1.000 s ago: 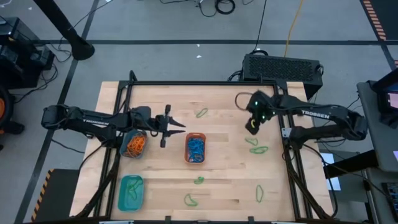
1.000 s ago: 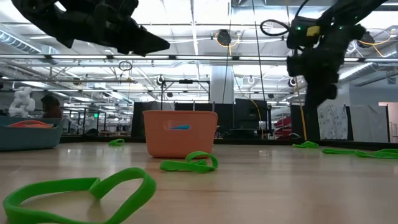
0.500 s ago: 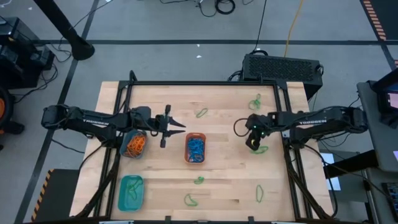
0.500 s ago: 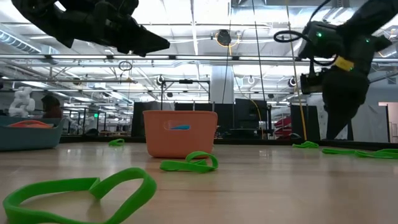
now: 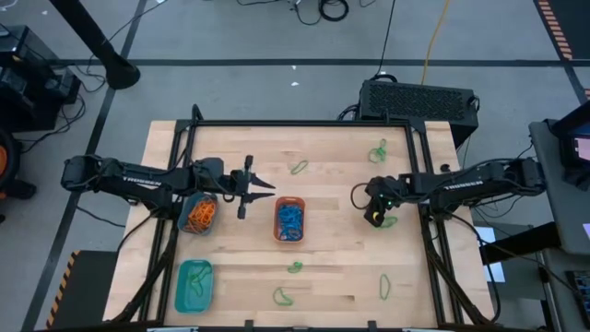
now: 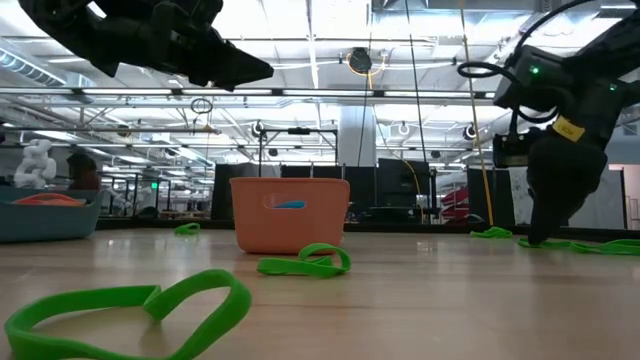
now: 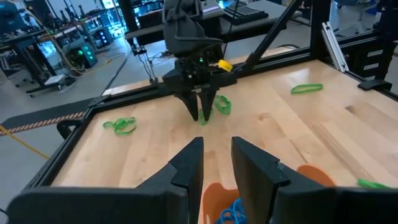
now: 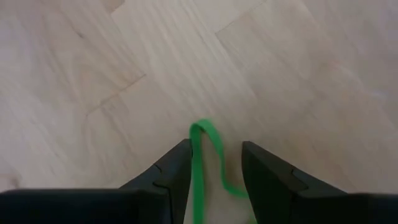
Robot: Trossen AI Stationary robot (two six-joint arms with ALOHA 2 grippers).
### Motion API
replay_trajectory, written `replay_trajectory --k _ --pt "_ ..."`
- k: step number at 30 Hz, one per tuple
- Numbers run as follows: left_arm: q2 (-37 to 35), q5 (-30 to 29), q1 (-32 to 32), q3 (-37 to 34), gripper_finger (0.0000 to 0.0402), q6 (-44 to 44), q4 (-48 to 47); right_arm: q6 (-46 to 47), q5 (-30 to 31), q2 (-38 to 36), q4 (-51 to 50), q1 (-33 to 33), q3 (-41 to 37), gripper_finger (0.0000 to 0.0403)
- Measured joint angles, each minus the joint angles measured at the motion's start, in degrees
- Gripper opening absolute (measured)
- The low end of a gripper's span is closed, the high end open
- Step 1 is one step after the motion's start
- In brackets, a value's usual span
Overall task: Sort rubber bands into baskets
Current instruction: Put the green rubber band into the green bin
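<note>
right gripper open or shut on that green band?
Open. In the right wrist view the right gripper has its two fingers apart, with the green rubber band lying on the table between them, not yet pinched.

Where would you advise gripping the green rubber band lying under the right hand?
Grip the thin green rubber band at its curved end, coming straight down from above. It lies flat on the wooden table, and that loop end already sits between the open fingers of the right hand.
</note>
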Motion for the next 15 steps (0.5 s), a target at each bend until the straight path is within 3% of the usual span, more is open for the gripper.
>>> replay_trajectory --k 5,11,15 --pt "0.0 0.0 0.0 0.0 0.0091 0.0 0.0 2.1 0.5 0.0 0.3 1.5 -0.2 0.0115" --pt "0.0 0.0 0.0 0.0 0.0091 -0.1 -0.1 4.3 -0.2 0.1 1.0 3.7 -0.3 0.0017" --pt "0.0 0.0 0.0 0.0 0.0091 -1.5 -0.1 4.9 -1.6 0.2 4.1 4.4 0.0 0.0007"
